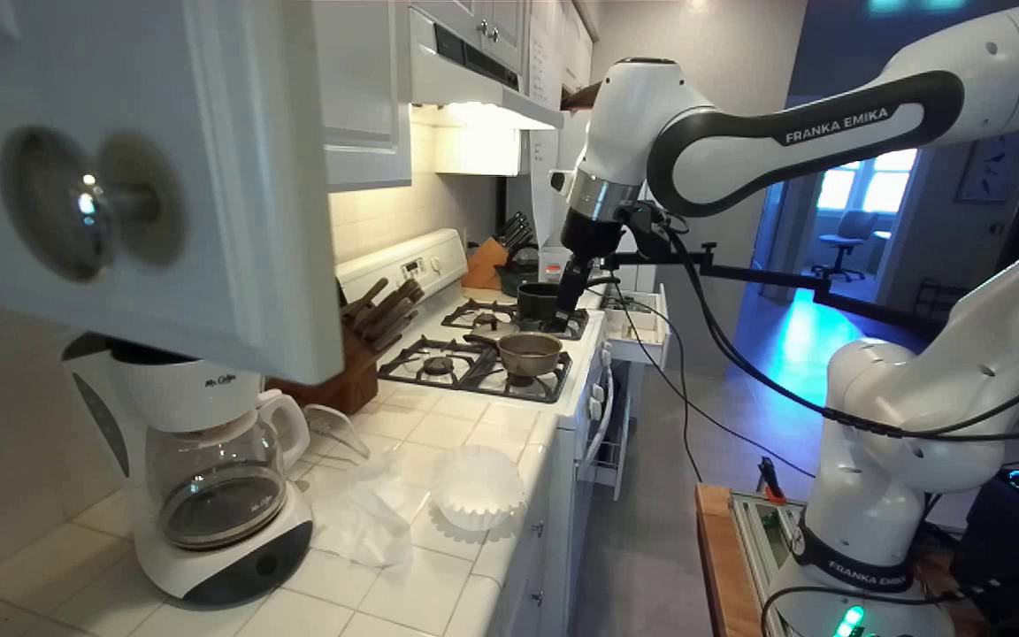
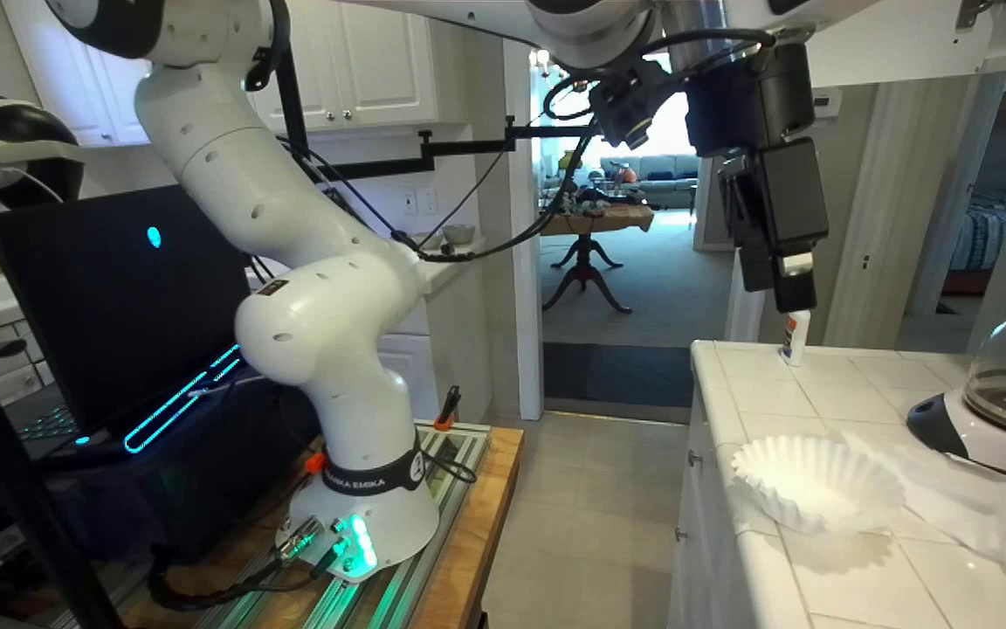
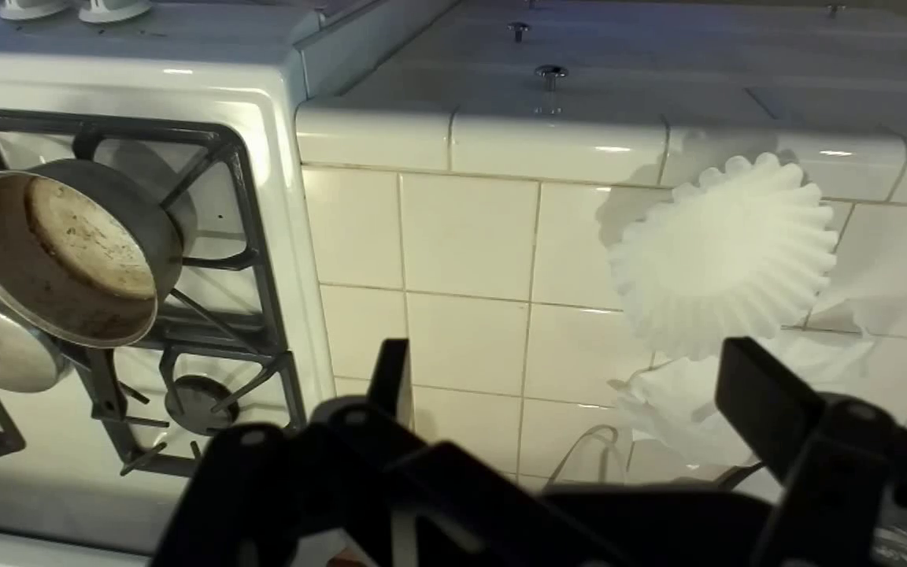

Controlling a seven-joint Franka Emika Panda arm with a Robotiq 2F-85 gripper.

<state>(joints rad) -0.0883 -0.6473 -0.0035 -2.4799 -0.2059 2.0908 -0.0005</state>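
Observation:
My gripper [image 3: 565, 370] is open and empty; its black fingers stand wide apart above the white tiled counter in the wrist view. It also shows in both exterior views, raised and pointing down [image 1: 570, 296] [image 2: 774, 284]. A white fluted stack of paper coffee filters [image 3: 725, 256] lies on the counter, apart from the fingers; it also shows in both exterior views [image 1: 477, 487] [image 2: 817, 485]. A crumpled clear plastic bag [image 3: 686, 405] lies against it. A white coffee maker [image 1: 209, 495] with a glass carafe stands beside them, its lower part mostly hidden in the wrist view.
A worn metal pot [image 3: 91, 244] sits on the stove grate, with a lid [image 3: 9, 339] close by. A black pot [image 1: 538, 301] and a wooden knife block [image 1: 355, 372] stand further along. A cabinet door [image 1: 244, 177] hangs open. A small white bottle [image 2: 795, 338] stands on the counter.

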